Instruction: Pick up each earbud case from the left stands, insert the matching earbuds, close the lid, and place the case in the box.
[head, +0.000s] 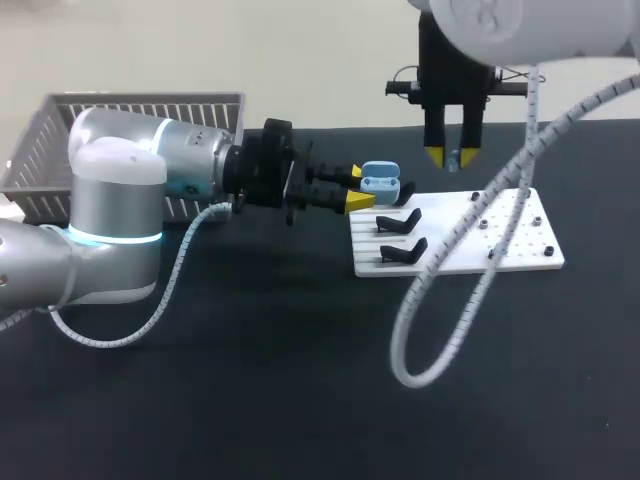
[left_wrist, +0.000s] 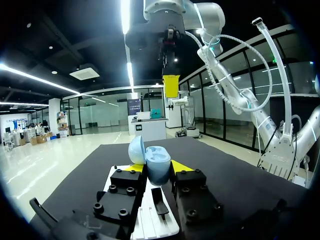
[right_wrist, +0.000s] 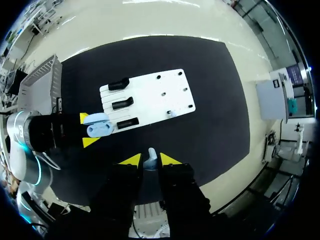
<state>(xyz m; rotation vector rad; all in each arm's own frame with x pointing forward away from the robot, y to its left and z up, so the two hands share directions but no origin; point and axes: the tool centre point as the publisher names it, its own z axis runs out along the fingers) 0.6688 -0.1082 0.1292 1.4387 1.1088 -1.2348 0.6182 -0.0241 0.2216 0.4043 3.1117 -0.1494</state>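
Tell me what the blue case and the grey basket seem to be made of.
The case looks like smooth, slightly glossy light blue plastic, judging by its soft highlights. The basket is probably matte grey moulded plastic: thin, evenly slotted walls.

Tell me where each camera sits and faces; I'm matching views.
Head: fixed above, behind, looking down on the black table; left hand, right hand show.
Left wrist: looks along the left hand at its open pale-blue plastic earbud case.
Right wrist: high, looking down past the right hand and its small pale earbud.
All share the case.
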